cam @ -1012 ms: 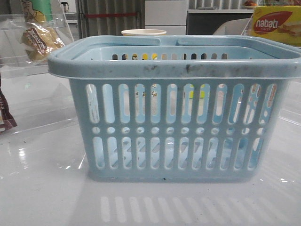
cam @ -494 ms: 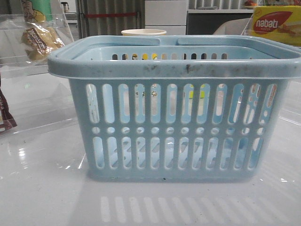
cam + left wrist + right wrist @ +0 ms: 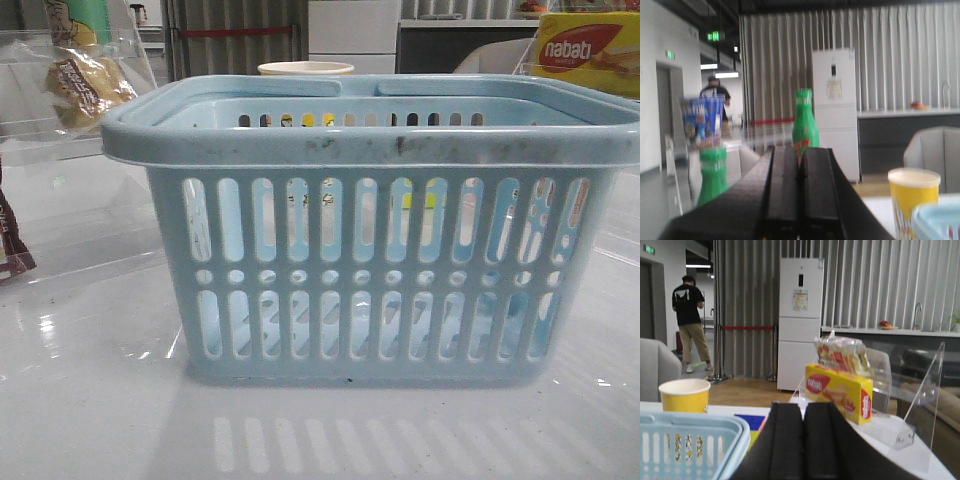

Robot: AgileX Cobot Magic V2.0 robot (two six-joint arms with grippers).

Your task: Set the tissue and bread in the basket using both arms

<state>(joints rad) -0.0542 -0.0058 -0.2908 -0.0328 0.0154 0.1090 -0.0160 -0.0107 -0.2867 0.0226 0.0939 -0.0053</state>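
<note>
The light-blue basket [image 3: 370, 250] fills the middle of the front view; its rim also shows in the left wrist view [image 3: 940, 220] and the right wrist view [image 3: 690, 437]. The bread [image 3: 85, 85], in a clear bag, sits on a clear stand at the back left. The tissue is out of view. My left gripper [image 3: 800, 167] is shut with its fingers pressed together and nothing between them, held above the table. My right gripper [image 3: 803, 415] is shut and empty too, beside the basket's rim. Neither gripper appears in the front view.
A yellow paper cup [image 3: 305, 69] stands behind the basket. A yellow nabati box [image 3: 590, 55] rests on a clear stand [image 3: 920, 405] at the back right, a snack bag [image 3: 840, 352] on top. A dark maroon packet [image 3: 12, 250] lies at the left edge. Green bottles [image 3: 805, 125] stand beyond.
</note>
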